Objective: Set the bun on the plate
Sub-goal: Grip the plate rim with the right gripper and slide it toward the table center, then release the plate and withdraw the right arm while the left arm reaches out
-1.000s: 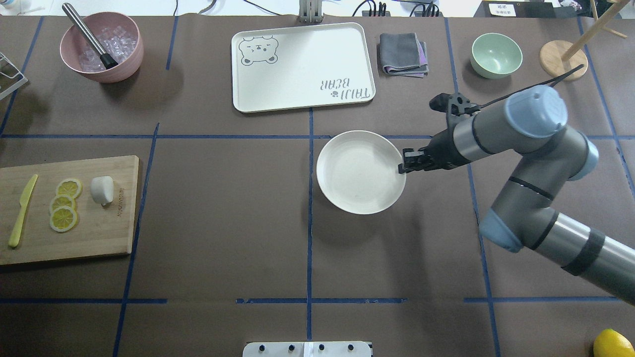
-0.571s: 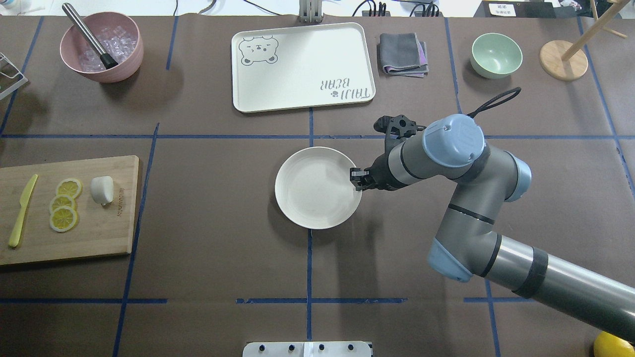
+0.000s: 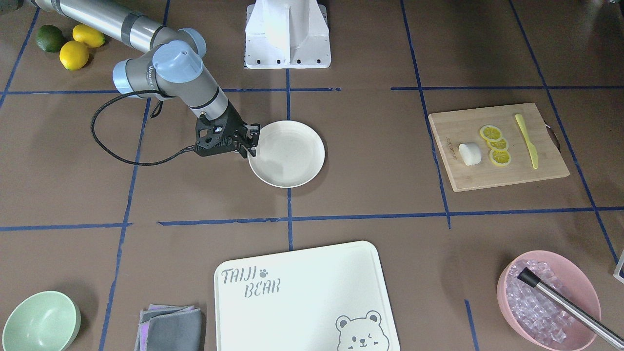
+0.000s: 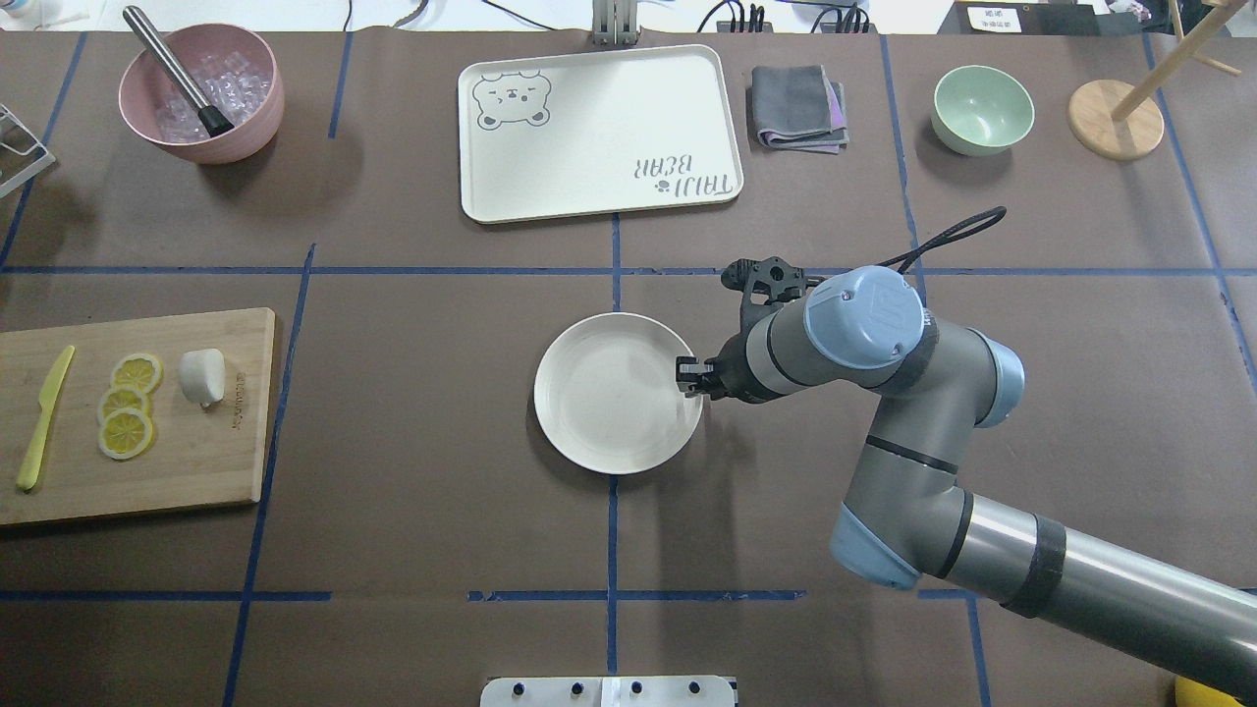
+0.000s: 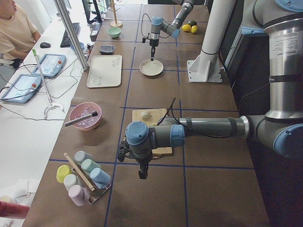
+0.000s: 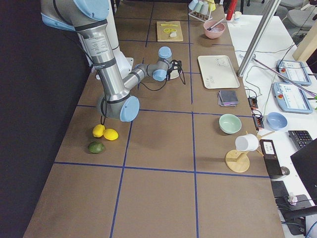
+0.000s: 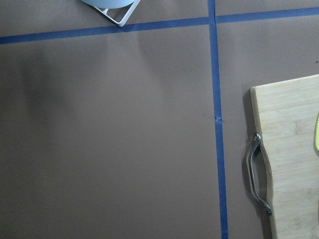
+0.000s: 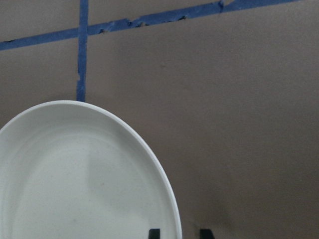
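Note:
The bun [image 4: 202,376] is a small white lump lying on the wooden cutting board [image 4: 196,471] at the table's left; it also shows in the front view [image 3: 470,153]. The cream plate [image 4: 609,398] lies near the table's middle, seen from the front as well [image 3: 287,156]. My right gripper [image 4: 687,376] is opening at the plate's right rim. In the right wrist view the plate's rim [image 8: 164,189] runs between the two fingertips [image 8: 154,233]. My left gripper [image 5: 142,175] shows only in the left side view, hanging off the board's far end, and I cannot tell its state.
Lemon slices [image 4: 128,403] and a yellow knife [image 4: 44,417] share the board with the bun. At the back stand a pink bowl of ice [image 4: 201,93], a bear tray [image 4: 599,133], a folded cloth [image 4: 797,106], a mint-green bowl [image 4: 982,108] and a wooden stand [image 4: 1115,118].
My right arm has carried the plate leftward and nearer the robot, from right of the centre line to astride it. The bun and board have not moved.

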`<state>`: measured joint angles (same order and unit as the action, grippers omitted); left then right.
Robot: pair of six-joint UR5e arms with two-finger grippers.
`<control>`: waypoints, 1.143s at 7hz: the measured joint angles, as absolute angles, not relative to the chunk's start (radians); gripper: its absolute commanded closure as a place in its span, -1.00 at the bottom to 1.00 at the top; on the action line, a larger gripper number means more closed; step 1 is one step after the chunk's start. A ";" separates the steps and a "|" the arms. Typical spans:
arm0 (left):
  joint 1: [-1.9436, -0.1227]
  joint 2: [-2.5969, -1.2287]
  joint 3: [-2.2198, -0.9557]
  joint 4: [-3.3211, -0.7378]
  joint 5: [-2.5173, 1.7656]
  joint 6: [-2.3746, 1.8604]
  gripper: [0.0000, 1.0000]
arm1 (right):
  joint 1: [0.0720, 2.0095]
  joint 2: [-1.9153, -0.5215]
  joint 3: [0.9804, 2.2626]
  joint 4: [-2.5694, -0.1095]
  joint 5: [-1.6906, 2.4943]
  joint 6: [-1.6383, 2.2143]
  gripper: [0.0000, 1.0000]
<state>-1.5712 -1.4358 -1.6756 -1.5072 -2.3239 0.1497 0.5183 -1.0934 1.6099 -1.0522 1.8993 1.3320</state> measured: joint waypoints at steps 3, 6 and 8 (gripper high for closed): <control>-1.540 -1.440 -1.691 -1.513 -2.323 0.154 -1.00 | 0.661 -1.094 1.706 -1.380 1.989 1.208 -1.00; -1.520 -1.475 -1.687 -1.514 -2.318 0.144 -1.00 | 0.919 -1.170 1.881 -1.723 2.111 0.722 -1.00; -1.519 -1.511 -1.678 -1.533 -2.317 0.145 -1.00 | 1.107 -1.319 1.924 -1.779 2.188 0.355 -1.00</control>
